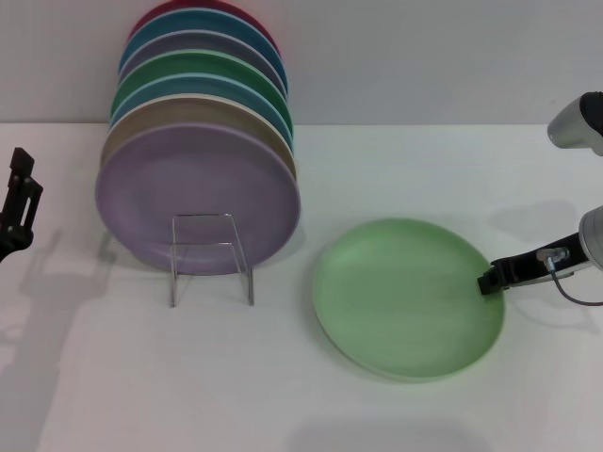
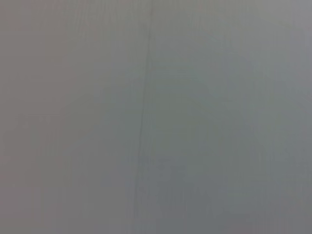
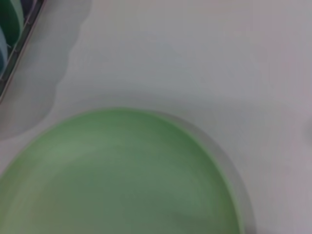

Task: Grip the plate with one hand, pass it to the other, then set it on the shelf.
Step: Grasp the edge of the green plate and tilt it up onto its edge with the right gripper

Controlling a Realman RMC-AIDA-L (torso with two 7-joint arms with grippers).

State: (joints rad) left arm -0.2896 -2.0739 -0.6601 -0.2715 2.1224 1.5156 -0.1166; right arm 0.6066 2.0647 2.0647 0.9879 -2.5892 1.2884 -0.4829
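Reaching the right gripper [image 1: 488,282] to the mint-green plate [image 1: 407,297] rim, lower right; finger spread unreadable; left gripper [image 1: 19,202] idling far left.

You've got a row of upright round matte plates [image 1: 193,141] near the white table's [image 1: 141,395] back-left edge: lilac plate [image 1: 193,188] frontmost, then tan, teal, dark green, blue, red behind it.

Your right gripper [image 1: 488,281] reaches in low from the right side, its arm bent and its dark tip pointing left. Your left gripper [image 1: 19,202] waits far off at the left edge, held roughly level.
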